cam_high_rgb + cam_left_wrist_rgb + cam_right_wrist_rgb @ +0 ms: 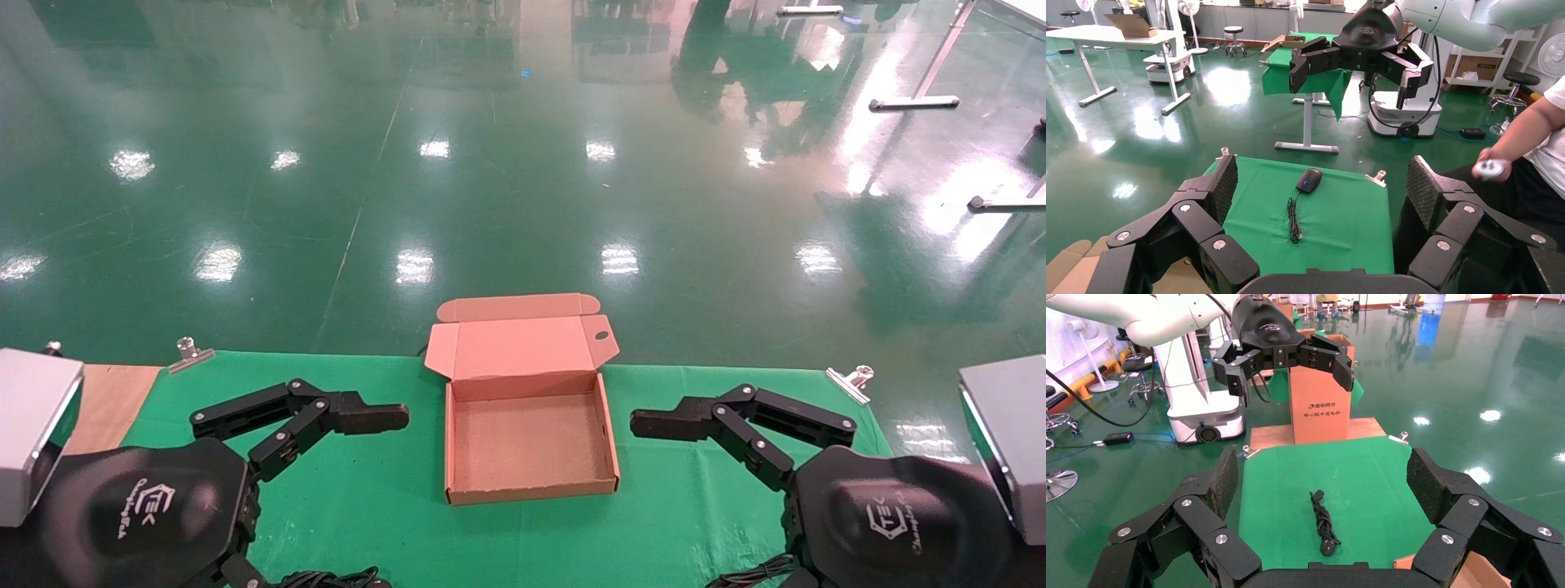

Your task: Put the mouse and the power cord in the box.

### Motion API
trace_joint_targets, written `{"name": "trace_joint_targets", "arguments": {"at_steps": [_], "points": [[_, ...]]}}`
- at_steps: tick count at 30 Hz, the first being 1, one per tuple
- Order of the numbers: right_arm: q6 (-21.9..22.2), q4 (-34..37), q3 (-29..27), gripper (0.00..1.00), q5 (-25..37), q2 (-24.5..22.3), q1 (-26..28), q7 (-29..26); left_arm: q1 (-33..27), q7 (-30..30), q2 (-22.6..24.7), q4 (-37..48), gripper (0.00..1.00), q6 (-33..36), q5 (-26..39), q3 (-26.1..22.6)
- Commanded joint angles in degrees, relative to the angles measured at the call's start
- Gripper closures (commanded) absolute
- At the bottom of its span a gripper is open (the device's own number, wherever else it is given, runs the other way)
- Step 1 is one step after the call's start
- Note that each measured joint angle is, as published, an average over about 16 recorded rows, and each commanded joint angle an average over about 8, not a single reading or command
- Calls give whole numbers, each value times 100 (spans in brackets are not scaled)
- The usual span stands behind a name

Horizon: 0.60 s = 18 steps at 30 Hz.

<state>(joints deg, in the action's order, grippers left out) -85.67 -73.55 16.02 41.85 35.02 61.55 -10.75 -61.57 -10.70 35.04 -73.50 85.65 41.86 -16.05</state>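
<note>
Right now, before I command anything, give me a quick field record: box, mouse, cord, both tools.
box: open box at table centre, lid up, nothing inside
mouse: mouse on the green cloth, in the left wrist view, own cable trailing from it
power cord: power cord bundled on the cloth, in the right wrist view
left tool: left tool open, beside the box, holding nothing
right tool: right tool open, on the box's other side, holding nothing
task progress: neither item boxed

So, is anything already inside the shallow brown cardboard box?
No, the shallow brown cardboard box shows only its bare floor in the head view.
</note>
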Motion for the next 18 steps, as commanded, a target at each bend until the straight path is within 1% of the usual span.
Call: {"name": "trace_joint_targets", "arguments": {"at_steps": [1, 18], "points": [[0, 0, 0, 0, 0, 0, 0, 0, 0, 0, 0, 0, 0, 0, 0, 0], [0, 0, 0, 0, 0, 0, 0, 0, 0, 0, 0, 0, 0, 0, 0, 0]]}}
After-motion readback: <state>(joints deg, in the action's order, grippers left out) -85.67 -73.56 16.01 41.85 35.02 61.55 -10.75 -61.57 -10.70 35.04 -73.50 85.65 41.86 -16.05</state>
